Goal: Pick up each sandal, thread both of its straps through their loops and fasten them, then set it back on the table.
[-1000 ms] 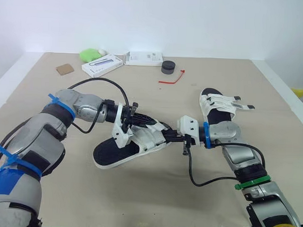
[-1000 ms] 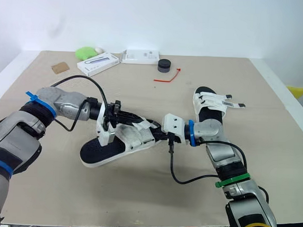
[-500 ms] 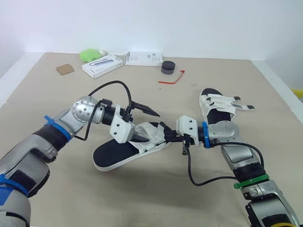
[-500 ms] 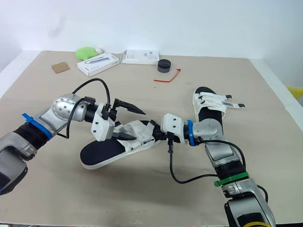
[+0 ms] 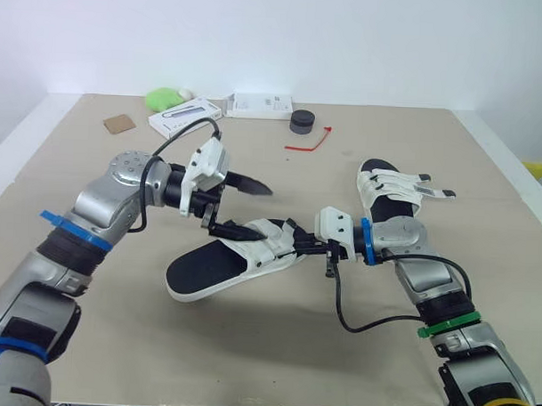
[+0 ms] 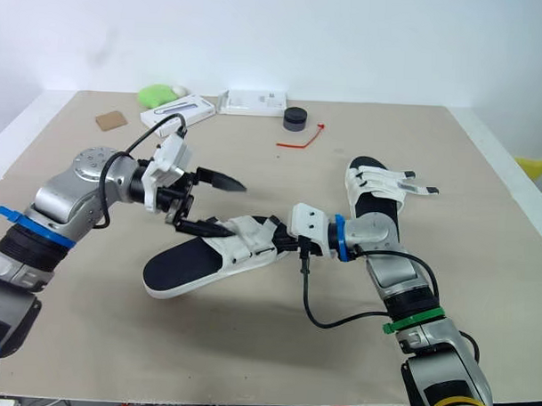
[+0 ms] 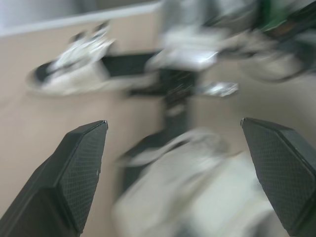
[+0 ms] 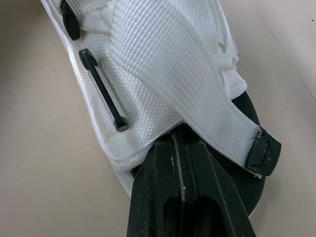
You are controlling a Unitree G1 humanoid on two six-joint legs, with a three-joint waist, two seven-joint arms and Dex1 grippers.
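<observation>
A white-strapped sandal with a black sole lies mid-table, its right end tipped up. My right gripper is shut on that end, its fingertips tucked under a white strap at the edge of the upper. My left gripper hangs open just above the sandal's left half, touching nothing; its fingers stand wide apart over the blurred sandal. The second sandal rests flat at the right, behind my right arm, with its strap ends pointing right.
Along the far edge lie a green object, two white boxes, a black round item, a red tie and a brown card. The beige table has bare room in front.
My left gripper has opened, let go of the sandal and risen up and back to the left. The right gripper and the sandal stay where they were.
</observation>
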